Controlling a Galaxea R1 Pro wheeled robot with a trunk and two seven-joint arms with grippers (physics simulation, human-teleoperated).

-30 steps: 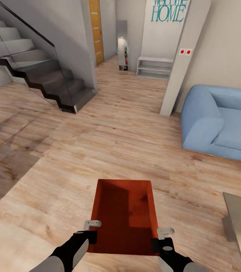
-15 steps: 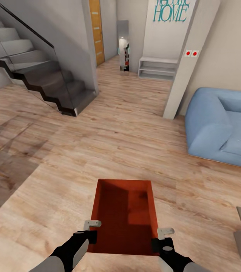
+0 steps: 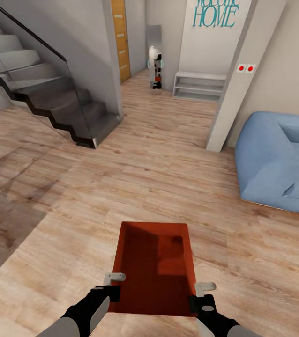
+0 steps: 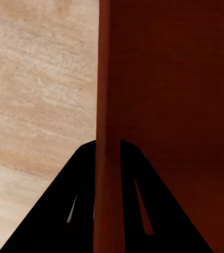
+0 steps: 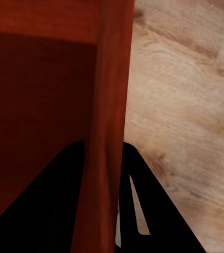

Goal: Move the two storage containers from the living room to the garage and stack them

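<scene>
Carry phase, living room. My left gripper (image 3: 114, 284) pinches the left wall and my right gripper (image 3: 205, 292) the right wall of the storage container (image 3: 155, 267), lower centre. Since a second ago the sofa (image 3: 276, 164) slides rightward: I am turning left, toward the hallway (image 3: 140, 79).

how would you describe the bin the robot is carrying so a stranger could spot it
Over the light wood plank floor, straight ahead of the robot, hangs the storage container. The left claw and right claw each pinch a long side wall. It is the one orange-red, open-top rectangular bin, unlike the blue sofa and grey stairs.
</scene>
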